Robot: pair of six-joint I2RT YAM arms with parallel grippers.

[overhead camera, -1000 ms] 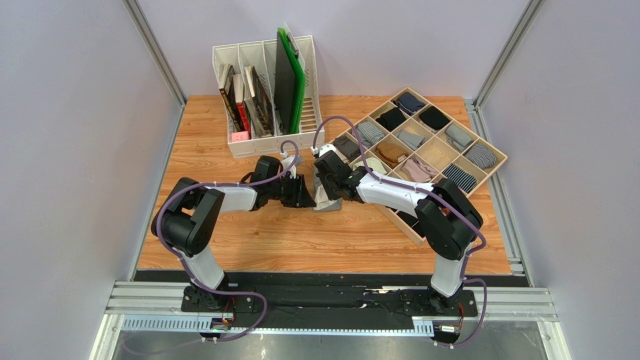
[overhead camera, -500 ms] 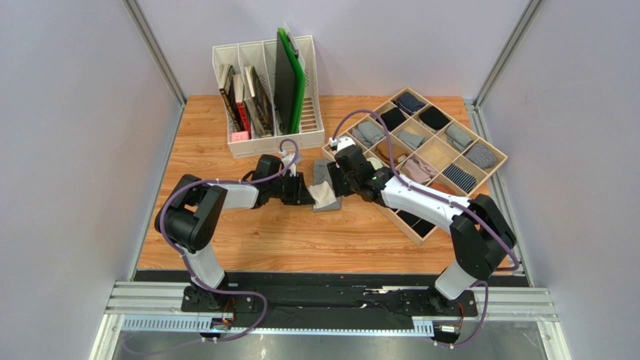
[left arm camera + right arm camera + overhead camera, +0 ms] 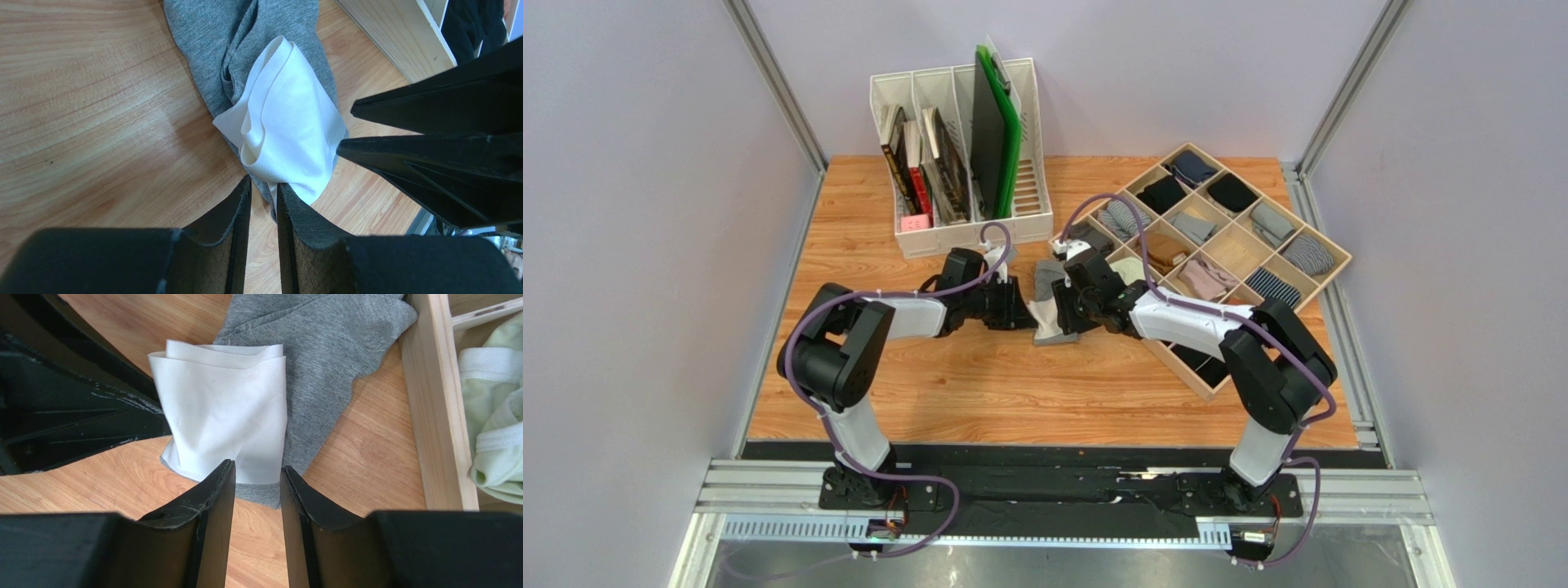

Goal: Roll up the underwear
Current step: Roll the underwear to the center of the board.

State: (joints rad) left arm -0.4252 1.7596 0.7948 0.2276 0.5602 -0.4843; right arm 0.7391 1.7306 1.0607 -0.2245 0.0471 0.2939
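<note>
Right wrist: underwear [image 3: 319,349] edge just between the fingers [image 3: 212,502]

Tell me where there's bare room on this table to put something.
Free: the strip along the near edge of the table, and its left side by the file rack. Crowded: the middle, where left claw and right claw meet at the underwear; the divided tray fills the right.

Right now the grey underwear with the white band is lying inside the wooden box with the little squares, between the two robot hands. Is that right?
Not quite. The underwear is between the left gripper and the right gripper, but it lies on the table beside the wooden box, not inside it. The right wrist view shows it outside the box's wall.
</note>
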